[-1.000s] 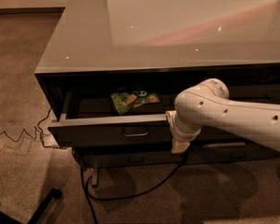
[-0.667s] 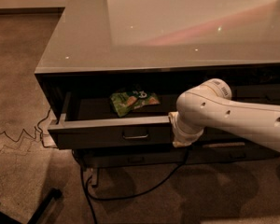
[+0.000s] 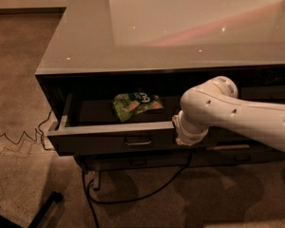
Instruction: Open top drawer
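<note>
Camera view is looking down on a low cabinet (image 3: 85,51) with a glossy pale top, and the top drawer (image 3: 95,144) is standing pulled out from under that top, towards the camera. Its long axis is running left to right along the cabinet front, and its flat dark front panel is facing the camera, turned a little to the lower left, so the left corner is jutting furthest out. The small metal pull (image 3: 137,140) is sitting at the middle of that panel. In front of the top drawer, brown carpet (image 3: 218,198) is lying open, giving room on that side; to the left of the top drawer more carpet is showing, crossed by a thin wire (image 3: 19,139). A black cable (image 3: 142,194) is looping over the floor just below and in front of the top drawer, and a dark bar (image 3: 40,212) is lying well off to its lower left. A white arm (image 3: 237,115) is reaching in from the right of the top drawer and covering the right part of its front. The gripper (image 3: 184,139) is sitting at the front panel, just right of the pull; whether it is open, closed or gripping anything cannot be told, since the wrist is hiding it. Inside the top drawer a green snack bag (image 3: 137,103) is lying flat, behind the pull. Beneath the top drawer a lower drawer (image 3: 147,161) is showing its dark front.
</note>
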Robot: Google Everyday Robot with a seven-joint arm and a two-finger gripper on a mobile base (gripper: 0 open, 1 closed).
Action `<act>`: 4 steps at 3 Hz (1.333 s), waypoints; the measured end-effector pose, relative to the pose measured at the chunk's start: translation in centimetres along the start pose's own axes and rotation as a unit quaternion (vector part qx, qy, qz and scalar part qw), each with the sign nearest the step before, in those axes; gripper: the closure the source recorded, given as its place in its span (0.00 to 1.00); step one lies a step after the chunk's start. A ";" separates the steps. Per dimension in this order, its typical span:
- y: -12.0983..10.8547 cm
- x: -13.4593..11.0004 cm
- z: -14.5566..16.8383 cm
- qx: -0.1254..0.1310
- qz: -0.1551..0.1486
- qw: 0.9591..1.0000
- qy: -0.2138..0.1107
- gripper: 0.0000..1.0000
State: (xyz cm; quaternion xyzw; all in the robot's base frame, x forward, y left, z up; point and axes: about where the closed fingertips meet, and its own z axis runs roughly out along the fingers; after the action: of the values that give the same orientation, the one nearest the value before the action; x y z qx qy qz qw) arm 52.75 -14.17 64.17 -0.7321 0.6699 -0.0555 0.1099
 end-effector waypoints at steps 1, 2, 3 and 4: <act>-0.1 0.0 -0.6 0.000 0.000 1.000 0.000 1.00; -0.1 0.0 -0.6 0.000 0.000 1.000 0.000 0.81; -0.2 -0.1 -0.8 0.000 0.000 1.000 0.000 0.50; -0.3 -0.1 -1.4 0.000 0.000 1.000 0.000 0.27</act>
State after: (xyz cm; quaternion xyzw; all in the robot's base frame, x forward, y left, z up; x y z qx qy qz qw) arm 52.75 -14.17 65.59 -0.7321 0.6699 -0.0555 0.1100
